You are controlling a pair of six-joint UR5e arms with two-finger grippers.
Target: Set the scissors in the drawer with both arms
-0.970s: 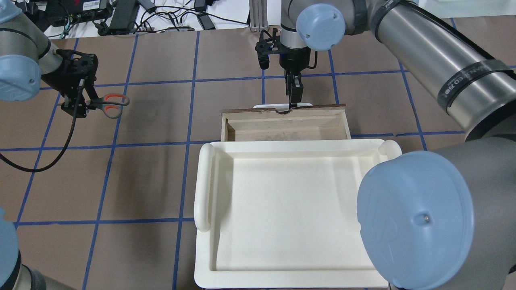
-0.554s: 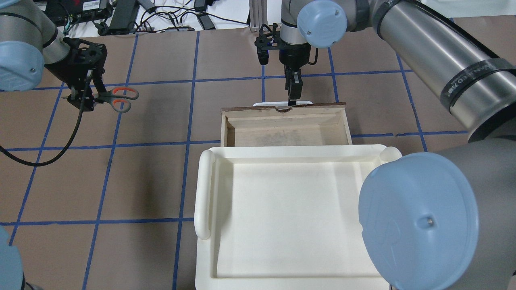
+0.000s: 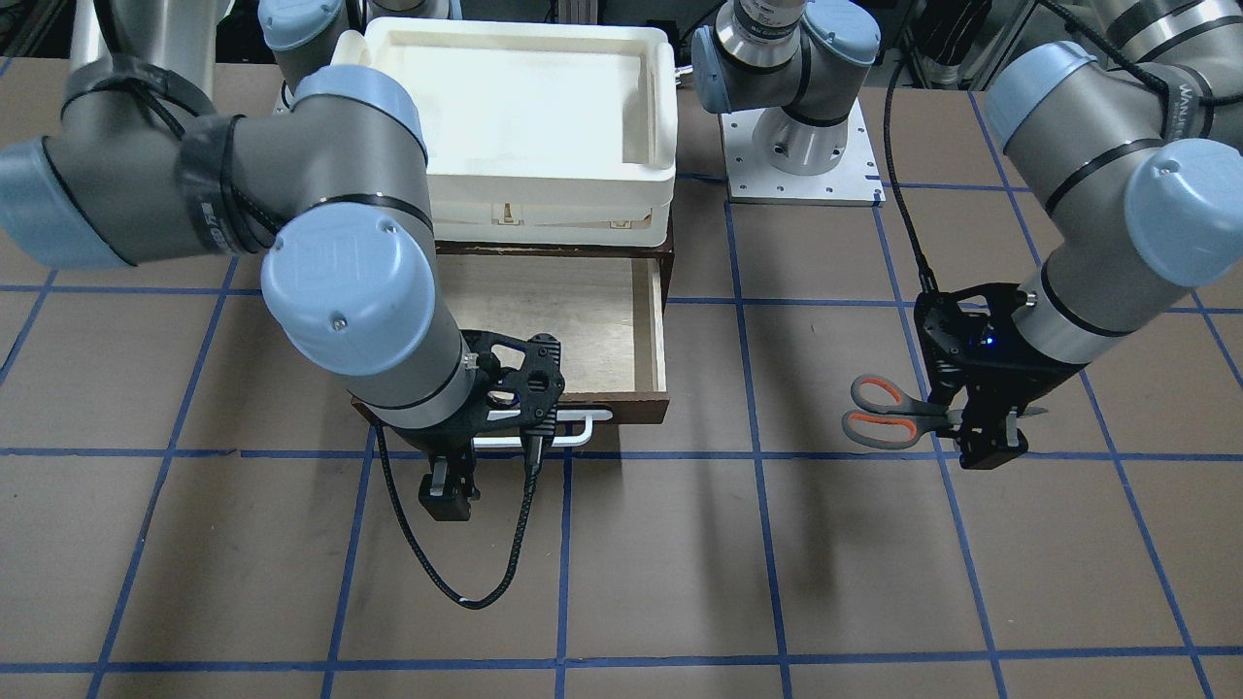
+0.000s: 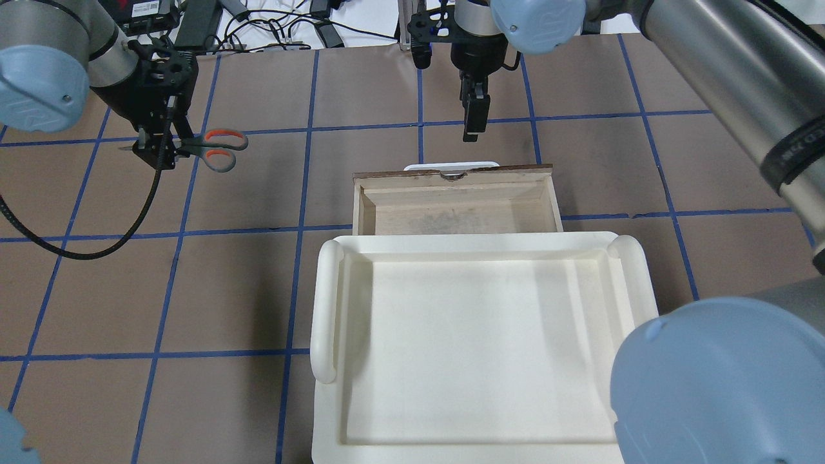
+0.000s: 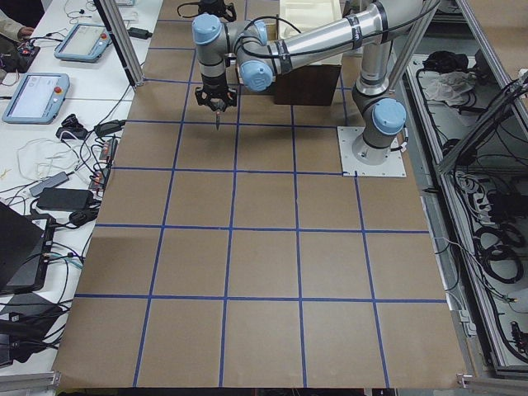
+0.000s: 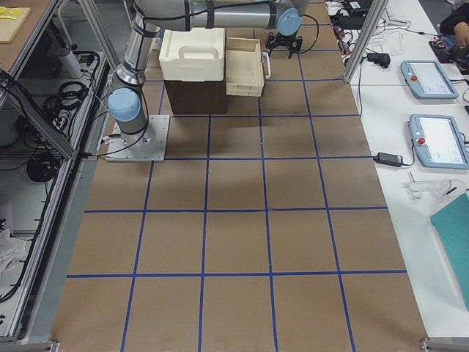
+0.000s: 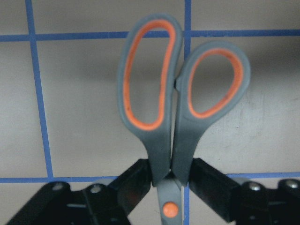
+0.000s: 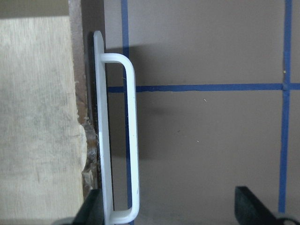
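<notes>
1. Scissors (image 4: 216,147) off the bench, clamped near the pivot by left gripper (image 4: 158,149), well left of pulled-out drawer (image 4: 509,171).
2. Long axis level; handles point toward drawer side, blades away.
3. Right gripper (image 4: 471,132) spread wide, empty, beyond drawer handle (image 8: 132,126).

Overhead, front views opposed, share drawer (image 4: 451,209); wrist cams close
</notes>
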